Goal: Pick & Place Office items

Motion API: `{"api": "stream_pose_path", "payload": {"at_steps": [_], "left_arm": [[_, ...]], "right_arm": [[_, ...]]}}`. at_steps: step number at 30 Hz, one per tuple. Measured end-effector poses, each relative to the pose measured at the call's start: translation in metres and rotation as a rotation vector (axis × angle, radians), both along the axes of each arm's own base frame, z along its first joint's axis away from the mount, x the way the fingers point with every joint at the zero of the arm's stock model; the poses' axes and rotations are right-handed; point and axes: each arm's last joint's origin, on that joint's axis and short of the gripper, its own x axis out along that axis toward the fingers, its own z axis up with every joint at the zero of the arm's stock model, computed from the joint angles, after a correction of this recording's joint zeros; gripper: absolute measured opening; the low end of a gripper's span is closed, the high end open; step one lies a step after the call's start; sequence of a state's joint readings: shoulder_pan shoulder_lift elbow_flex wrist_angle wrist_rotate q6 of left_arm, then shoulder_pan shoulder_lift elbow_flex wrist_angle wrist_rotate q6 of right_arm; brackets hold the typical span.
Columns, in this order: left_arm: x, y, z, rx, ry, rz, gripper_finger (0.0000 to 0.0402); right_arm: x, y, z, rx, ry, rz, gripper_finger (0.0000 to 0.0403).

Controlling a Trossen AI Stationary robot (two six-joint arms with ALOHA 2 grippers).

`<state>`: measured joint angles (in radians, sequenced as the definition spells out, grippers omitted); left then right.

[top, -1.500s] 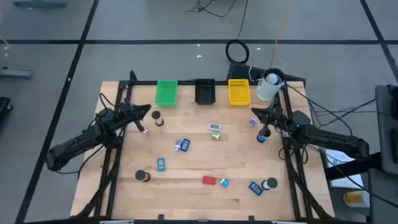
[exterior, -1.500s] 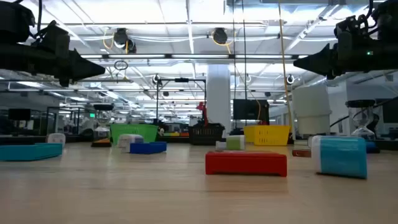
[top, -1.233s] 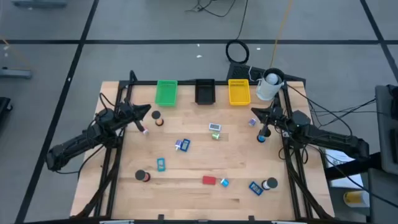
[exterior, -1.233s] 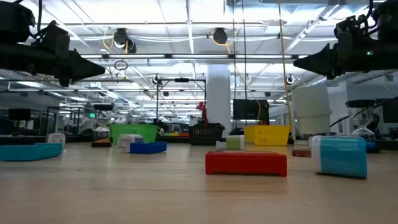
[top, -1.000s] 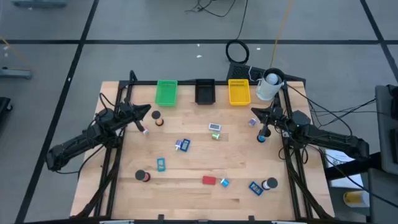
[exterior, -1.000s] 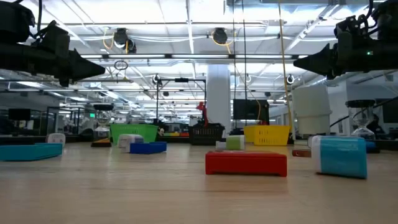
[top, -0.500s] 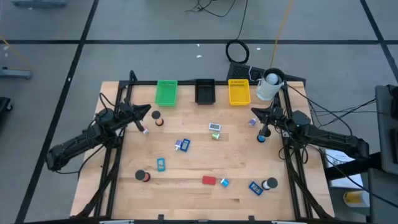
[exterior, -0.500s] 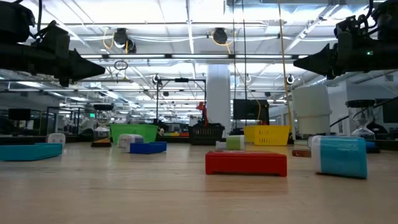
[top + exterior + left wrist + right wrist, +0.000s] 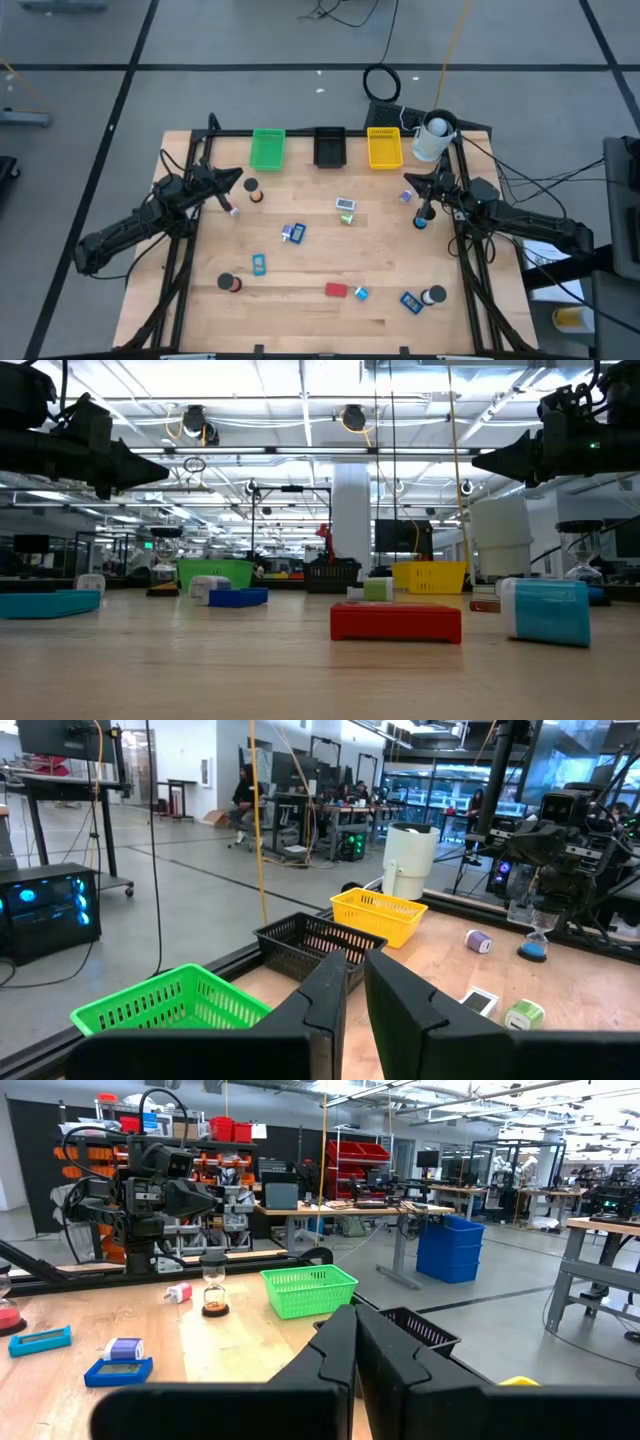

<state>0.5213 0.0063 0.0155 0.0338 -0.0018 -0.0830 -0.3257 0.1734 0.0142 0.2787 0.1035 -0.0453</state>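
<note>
Wooden table (image 9: 320, 255), office items scattered around a red block (image 9: 336, 290) near the front edge: blue blocks (image 9: 293, 233), dark-ended hourglasses (image 9: 228, 283). Green tray (image 9: 267, 148), black tray (image 9: 329, 146), yellow tray (image 9: 384, 147) far behind it. Left gripper (image 9: 236, 177) raised far left, almost pressed together, empty; right gripper (image 9: 408, 180) far right, pressed together, empty.

Around me: a grey floor (image 9: 250, 40) crossed by dark lines; a ceiling (image 9: 300, 390) hung with long strip lights and pipework; a white column (image 9: 352, 510) mid-room. Past my left wrist: a black stand with a blue-lit computer case (image 9: 45, 910), a yellow cable (image 9: 255, 800) hanging down, desks (image 9: 330, 815) with seated people far off. Past my right wrist: a dark wall, red shelving (image 9: 355, 1165), workbenches (image 9: 340, 1210), a blue bin (image 9: 450, 1250), a steel-legged table (image 9: 600, 1270)
</note>
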Motion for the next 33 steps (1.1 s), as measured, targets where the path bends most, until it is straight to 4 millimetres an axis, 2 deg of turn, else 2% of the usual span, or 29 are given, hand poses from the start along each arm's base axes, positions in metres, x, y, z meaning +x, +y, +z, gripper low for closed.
{"api": "stream_pose_path", "payload": {"at_steps": [25,33], "left_arm": [[-0.0001,-0.0001,0.0023,0.011,-0.02,0.0,0.0049],[-0.0002,-0.0001,0.0031,0.016,-0.028,0.001,0.0049]], "right_arm": [[0.0,0.0,0.0001,0.002,-0.001,0.001,0.0004],[-0.0013,0.0005,0.0091,0.15,-0.172,0.03,0.0004]]}}
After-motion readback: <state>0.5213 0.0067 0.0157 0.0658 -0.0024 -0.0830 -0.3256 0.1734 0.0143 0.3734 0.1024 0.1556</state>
